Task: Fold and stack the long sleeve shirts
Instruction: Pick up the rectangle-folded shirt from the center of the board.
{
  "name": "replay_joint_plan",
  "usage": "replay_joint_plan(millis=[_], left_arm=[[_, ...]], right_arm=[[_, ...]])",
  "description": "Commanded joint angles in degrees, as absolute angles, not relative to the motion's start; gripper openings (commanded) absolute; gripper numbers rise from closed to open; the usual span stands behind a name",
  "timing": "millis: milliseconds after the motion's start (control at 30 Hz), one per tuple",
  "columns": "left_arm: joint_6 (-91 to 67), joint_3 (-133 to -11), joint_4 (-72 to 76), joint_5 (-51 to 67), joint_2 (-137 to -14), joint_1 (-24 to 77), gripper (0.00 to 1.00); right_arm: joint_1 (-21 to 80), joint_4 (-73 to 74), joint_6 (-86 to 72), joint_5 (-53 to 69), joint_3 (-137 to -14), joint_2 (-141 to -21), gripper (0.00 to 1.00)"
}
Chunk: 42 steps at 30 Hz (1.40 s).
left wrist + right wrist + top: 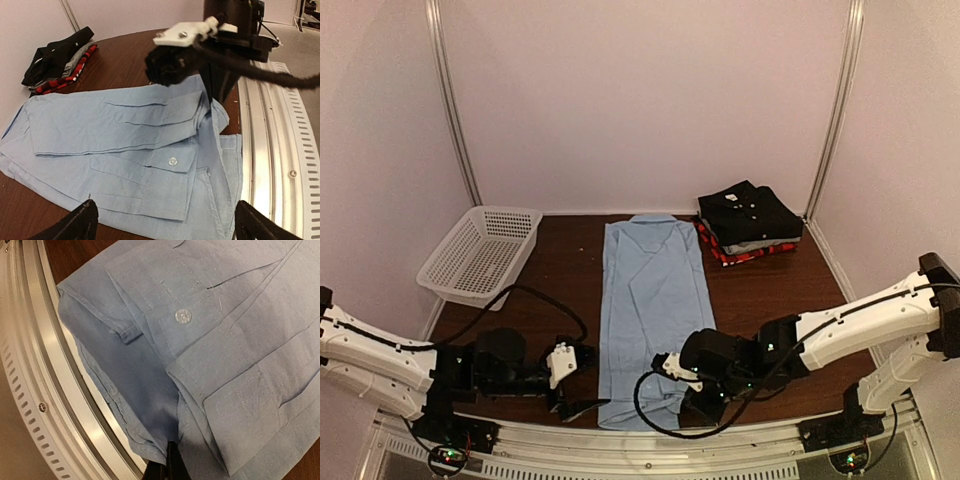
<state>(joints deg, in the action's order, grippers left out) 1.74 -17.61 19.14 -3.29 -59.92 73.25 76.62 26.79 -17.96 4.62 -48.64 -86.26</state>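
The light blue shirt (655, 290) lies lengthwise on the table, collar at the far end, sleeves folded over its body with a buttoned cuff (172, 161) on top. My right gripper (682, 395) is at the near right corner of the hem. In the right wrist view it (172, 466) is shut on a pinched fold of the blue cloth (150, 405). My left gripper (582, 380) is at the near left corner, its jaws wide open (167, 225) over the hem with nothing held. The folded black, grey and red-plaid shirts (750, 222) are stacked at the back right.
A white mesh basket (480, 255) stands at the back left. A metal rail (55, 380) runs along the table's near edge, right beside the shirt's hem. The right arm's black wrist and cable (220, 55) hang over the shirt in the left wrist view.
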Motion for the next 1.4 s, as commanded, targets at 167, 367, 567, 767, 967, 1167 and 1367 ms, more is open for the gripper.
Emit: replay_joint_plan(millis=[167,367,567,767,967,1167,1367], left_arm=[[13.3,-22.6,18.6,-2.8,-72.3,78.3,0.94],[15.3,-25.9,15.8,-3.1,-78.3,79.3,0.90],[16.7,-26.0,14.8,-3.5,-76.7,79.5,0.91],[18.8,-26.0,14.3,-8.5,-77.7,79.5,0.84],[20.3,-25.5,17.8,-11.7,-78.1,79.5,0.69],[21.2,-25.8,21.3,-10.3,-79.3,79.5,0.49],[19.7,-26.5,21.5,-8.1,-82.3,79.5,0.04]], right_arm=[[69.8,25.9,-16.9,13.9,-50.0,-81.2,0.00],[66.9,26.7,-16.0,15.1,-48.4,-80.4,0.00],[65.4,25.7,-15.6,16.8,-46.7,-80.4,0.00],[64.0,25.1,-15.0,18.8,-46.2,-79.3,0.00],[63.2,24.3,-14.9,20.4,-45.6,-78.8,0.00],[63.0,23.1,-15.5,20.9,-44.6,-78.5,0.00],[62.8,22.5,-16.1,21.1,-43.5,-77.4,0.00]])
